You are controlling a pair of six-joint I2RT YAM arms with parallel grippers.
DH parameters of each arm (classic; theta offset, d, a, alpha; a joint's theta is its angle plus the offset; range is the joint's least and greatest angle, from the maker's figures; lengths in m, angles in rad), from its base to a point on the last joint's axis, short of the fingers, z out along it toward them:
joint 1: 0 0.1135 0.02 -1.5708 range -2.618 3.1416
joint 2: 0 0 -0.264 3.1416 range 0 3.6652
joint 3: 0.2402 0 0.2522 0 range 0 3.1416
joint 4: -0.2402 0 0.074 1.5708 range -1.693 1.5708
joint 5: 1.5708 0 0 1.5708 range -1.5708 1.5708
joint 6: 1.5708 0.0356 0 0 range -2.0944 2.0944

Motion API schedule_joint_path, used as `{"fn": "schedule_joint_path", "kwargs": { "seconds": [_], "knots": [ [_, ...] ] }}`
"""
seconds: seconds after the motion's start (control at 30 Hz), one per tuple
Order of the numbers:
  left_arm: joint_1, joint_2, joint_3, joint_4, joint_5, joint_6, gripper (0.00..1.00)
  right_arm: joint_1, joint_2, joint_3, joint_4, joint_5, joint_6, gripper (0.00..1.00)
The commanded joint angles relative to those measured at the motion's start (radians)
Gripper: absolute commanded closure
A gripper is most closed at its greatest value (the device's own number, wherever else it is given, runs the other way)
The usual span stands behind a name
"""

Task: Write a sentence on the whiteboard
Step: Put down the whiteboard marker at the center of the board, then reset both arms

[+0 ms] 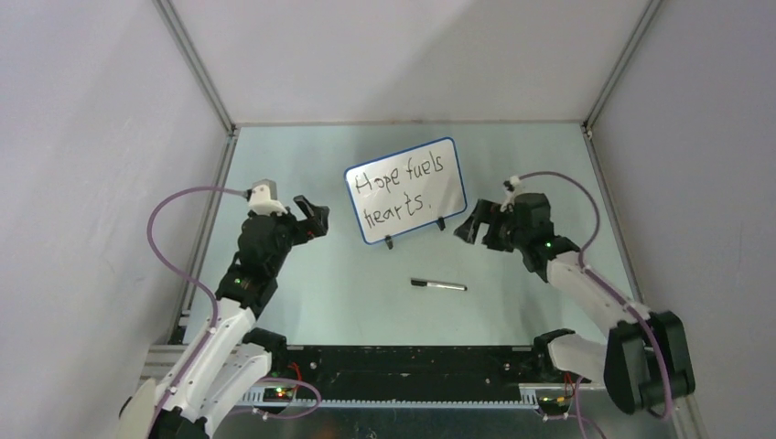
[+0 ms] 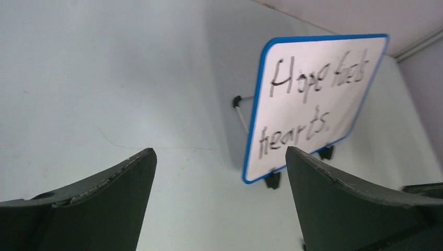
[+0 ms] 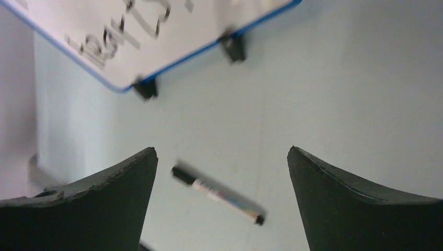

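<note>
Board [image 1: 405,190] stands propped up mid-worktop [image 1: 348,302], toward the far edge. The sentence [image 1: 398,194] is on it in two lines, so I'd say the writing's basically done. It sits between my arms: left gripper [image 1: 317,219] well off its left side, right gripper [image 1: 468,226] just beside its right corner, neither touching. Both pairs of fingers are spread wide and hold nothing. Pen [image 1: 438,285] lies flat nearer the near edge, long axis left-to-right. My right arm's closer if it needs grabbing.
</note>
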Motion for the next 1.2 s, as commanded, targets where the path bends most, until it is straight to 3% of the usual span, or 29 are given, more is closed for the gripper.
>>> {"fn": "schedule_joint_path", "kwargs": {
  "seconds": [0.0,0.07,0.17,0.2,0.33,0.4,0.57,0.67,0.87,0.97,1.07,1.1,1.17],
  "knots": [
    [0.005,0.008,-0.025,0.102,-0.145,0.213,0.01,-0.044,-0.145,-0.011,0.047,0.356,-0.082,0.01],
    [0.006,-0.016,-0.115,0.22,-0.208,0.265,0.01,-0.05,-0.198,-0.07,0.166,0.459,-0.211,0.01],
    [0.023,-0.043,-0.276,0.548,-0.263,0.399,0.01,-0.073,-0.254,-0.169,0.384,0.573,-0.361,0.01],
    [0.034,-0.039,-0.338,0.67,-0.275,0.422,0.01,-0.124,-0.277,-0.217,0.454,0.546,-0.393,0.01],
    [0.195,0.078,-0.352,0.773,-0.179,0.383,0.01,-0.383,-0.287,-0.379,0.699,0.263,-0.322,0.04],
    [0.253,0.152,-0.379,0.902,-0.127,0.363,0.01,-0.426,-0.249,-0.426,0.796,0.198,-0.326,0.06],
    [0.363,0.247,-0.348,0.955,0.005,0.301,0.01,-0.415,-0.059,-0.447,0.996,0.224,-0.339,0.06],
    [0.383,0.288,-0.353,1.059,0.03,0.297,0.01,-0.404,-0.018,-0.428,1.011,0.27,-0.367,0.05],
    [0.419,0.321,-0.349,1.099,0.052,0.276,0.03,-0.348,0.169,-0.399,1.128,0.36,-0.401,0.03],
    [0.421,0.302,-0.382,1.143,0.045,0.279,0.03,-0.322,0.171,-0.387,1.091,0.408,-0.419,0.04],
    [0.416,0.211,-0.406,1.09,0.051,0.311,0.03,-0.306,0.167,-0.381,1.077,0.435,-0.425,0.01],
    [0.406,0.183,-0.405,0.993,0.021,0.368,0.01,-0.304,0.17,-0.384,1.088,0.437,-0.428,0.01],
    [0.38,0.141,-0.423,0.951,-0.061,0.436,0.01,-0.305,0.168,-0.384,1.084,0.439,-0.429,0.01]
  ]
}}
